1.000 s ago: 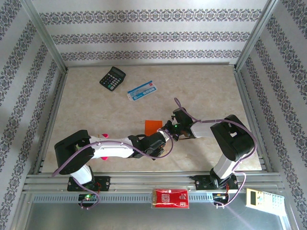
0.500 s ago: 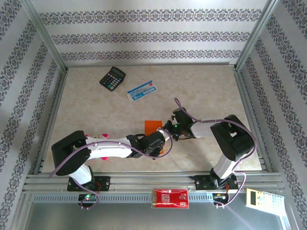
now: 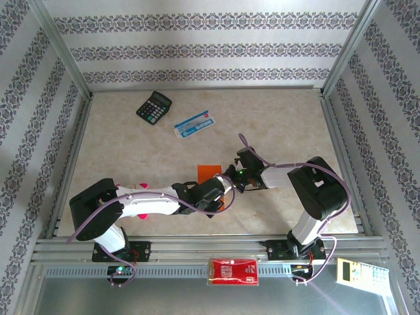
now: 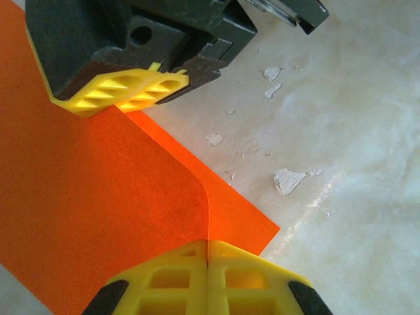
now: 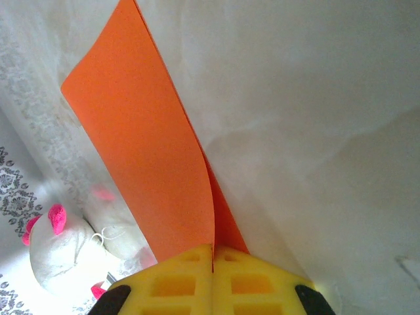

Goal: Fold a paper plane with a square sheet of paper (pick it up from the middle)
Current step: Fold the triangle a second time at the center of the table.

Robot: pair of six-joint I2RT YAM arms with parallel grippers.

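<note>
Clamped shut on the square sheet of paper (image 4: 98, 197) with left fingers (image 4: 213, 252). Also pinched tight by right fingers (image 5: 218, 254), opposite edge. Partly curled over, low above the counter (image 4: 354, 131).

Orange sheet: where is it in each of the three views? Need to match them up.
Top external: the orange sheet lies near the middle of the beige marbled table.
Left wrist: across the left half, pinched in the left gripper at bottom centre.
Right wrist: a curling strip from upper left down into the right gripper.
Shared landmark: that table, beside the sheet in all three.
</note>
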